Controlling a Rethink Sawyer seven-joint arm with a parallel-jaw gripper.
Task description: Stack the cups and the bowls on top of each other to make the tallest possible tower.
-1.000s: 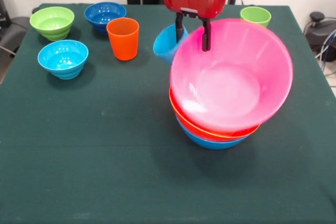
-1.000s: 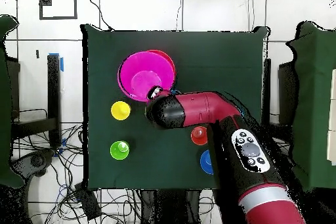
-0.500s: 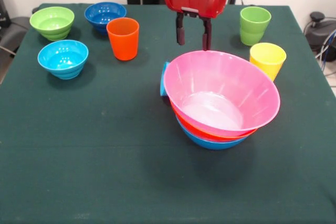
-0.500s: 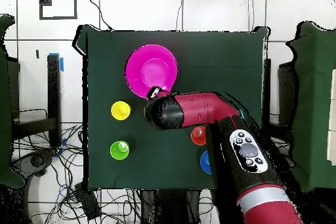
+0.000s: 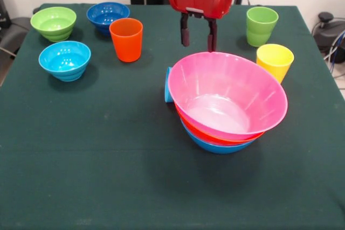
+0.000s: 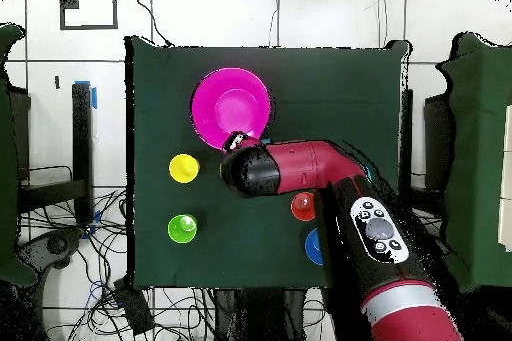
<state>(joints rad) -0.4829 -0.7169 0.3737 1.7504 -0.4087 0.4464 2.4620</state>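
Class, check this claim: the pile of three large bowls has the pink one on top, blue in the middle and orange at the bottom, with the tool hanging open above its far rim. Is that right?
Not quite. The front view shows the order under the pink bowl swapped: the orange bowl is in the middle and the blue bowl is at the bottom. The rest holds: pink is on top, and the tool hangs open above the far rim.

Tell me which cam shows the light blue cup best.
Front view: the light blue cup shows as a sliver at the pink bowl's left rim. Overhead, the arm covers it almost entirely.
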